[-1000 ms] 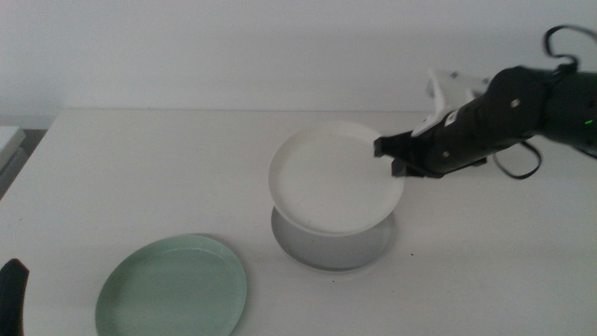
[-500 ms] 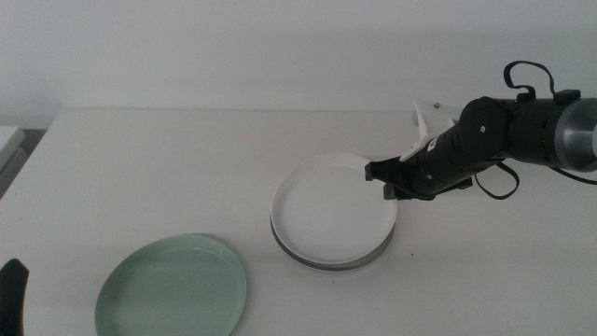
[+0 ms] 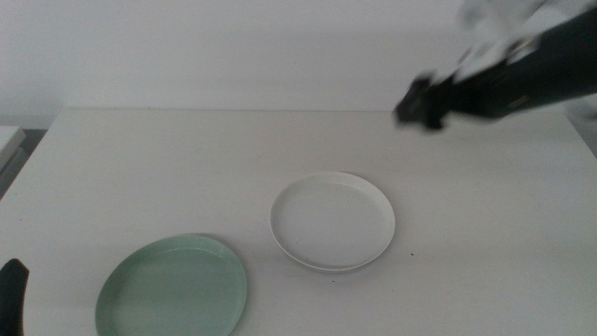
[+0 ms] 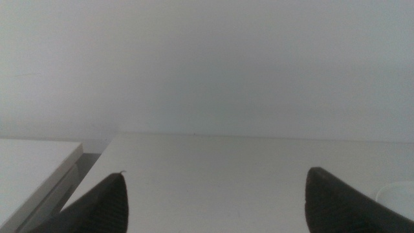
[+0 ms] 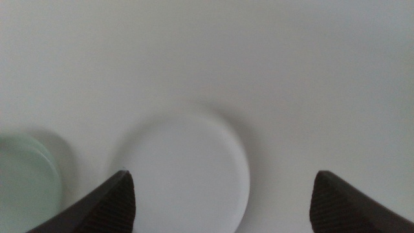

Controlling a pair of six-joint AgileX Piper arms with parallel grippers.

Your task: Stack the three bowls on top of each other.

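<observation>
The white bowl [image 3: 332, 220] sits at the table's middle, nested on the grey bowl, of which only a thin rim edge [image 3: 368, 262] shows. The white bowl also shows in the right wrist view [image 5: 184, 175]. The pale mint green bowl [image 3: 173, 287] lies alone at the front left; its edge shows in the right wrist view [image 5: 26, 181]. My right gripper [image 3: 420, 101] is open and empty, raised high at the back right, well above and apart from the stack. My left gripper [image 3: 11, 297] waits at the picture's bottom left edge, jaws open and empty.
The white table [image 3: 140, 168] ends in a left edge [image 4: 84, 175] beside a lower pale surface [image 4: 32, 168]. A white wall stands behind the table.
My right gripper set the white bowl down onto the grey bowl, let go of it, and rose up and back to the right.
</observation>
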